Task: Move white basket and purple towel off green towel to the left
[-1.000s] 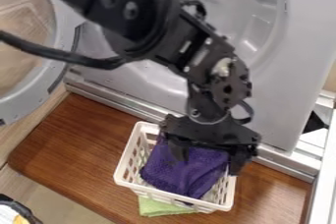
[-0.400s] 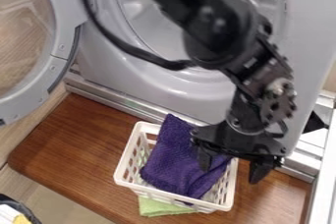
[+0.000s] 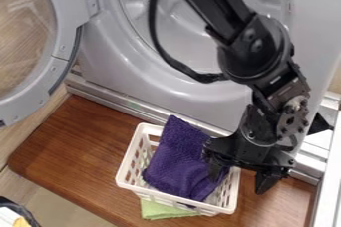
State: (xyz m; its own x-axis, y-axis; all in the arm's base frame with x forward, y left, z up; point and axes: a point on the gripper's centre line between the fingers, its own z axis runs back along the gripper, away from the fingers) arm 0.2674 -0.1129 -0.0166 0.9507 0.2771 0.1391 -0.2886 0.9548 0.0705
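Basket, purple towel inside, sits over the green towel. The gripper has its fingers spread, apparently astride one wall; too high a grip could slip, a low shove drag the green towel along.

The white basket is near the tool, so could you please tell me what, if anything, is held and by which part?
Nothing is held: the tool is open, its fingers spread wide over the right side of the white basket.
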